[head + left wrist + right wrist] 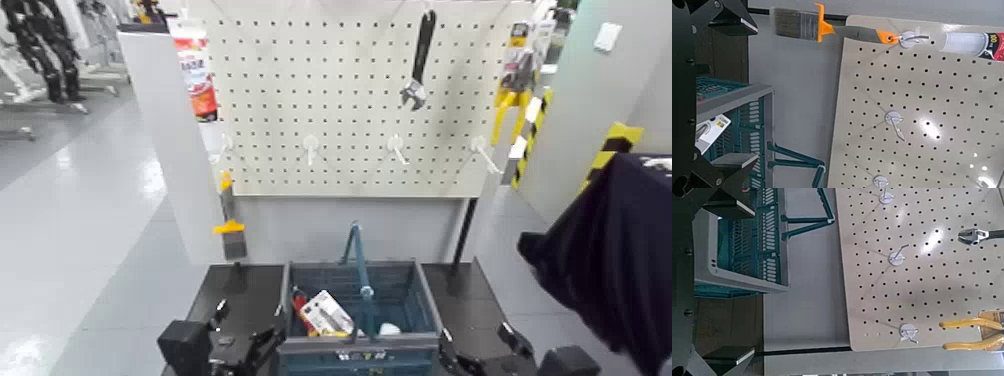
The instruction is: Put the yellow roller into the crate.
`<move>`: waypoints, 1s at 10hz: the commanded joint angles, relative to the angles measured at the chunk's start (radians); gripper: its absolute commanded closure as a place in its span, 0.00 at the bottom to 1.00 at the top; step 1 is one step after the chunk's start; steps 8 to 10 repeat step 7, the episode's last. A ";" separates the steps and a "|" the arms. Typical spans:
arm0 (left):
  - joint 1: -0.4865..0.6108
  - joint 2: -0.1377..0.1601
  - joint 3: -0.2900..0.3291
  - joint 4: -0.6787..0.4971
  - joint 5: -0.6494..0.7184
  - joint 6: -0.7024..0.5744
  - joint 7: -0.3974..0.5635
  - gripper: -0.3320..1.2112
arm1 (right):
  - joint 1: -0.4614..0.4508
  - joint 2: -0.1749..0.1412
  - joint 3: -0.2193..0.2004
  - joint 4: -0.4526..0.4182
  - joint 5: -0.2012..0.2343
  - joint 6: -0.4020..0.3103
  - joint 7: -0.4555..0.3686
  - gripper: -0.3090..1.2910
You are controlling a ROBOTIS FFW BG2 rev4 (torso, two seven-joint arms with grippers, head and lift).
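Yellow roller: can't ID w/ certainty; small white item [389,328] sits in crate [361,342], R side. Card pack [327,313] in crate, L side. We see L gripper [243,332] just L of crate, R gripper [485,348] just R, both w/ jaws spread. Brush [231,228] hangs beyond crate, to L.

Crate [405,345]: blue-grey plastic, slotted sides
Crate pose: I see it upright on the black table [245,292]
Handle [366,292]: arched, raised
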State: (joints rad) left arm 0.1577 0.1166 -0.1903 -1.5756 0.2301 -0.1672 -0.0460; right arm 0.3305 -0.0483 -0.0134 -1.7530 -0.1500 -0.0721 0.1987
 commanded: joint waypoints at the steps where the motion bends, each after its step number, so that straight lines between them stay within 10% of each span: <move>1: 0.000 0.000 0.002 -0.001 0.000 0.000 0.000 0.33 | 0.038 0.019 -0.002 -0.028 0.061 0.003 -0.010 0.25; 3: 0.002 0.000 0.002 -0.001 0.000 0.000 0.000 0.33 | 0.056 0.038 -0.007 -0.062 0.139 0.032 -0.018 0.25; 10: -0.001 0.005 -0.003 -0.001 0.000 0.000 -0.002 0.33 | 0.062 0.042 -0.007 -0.054 0.130 0.028 -0.013 0.25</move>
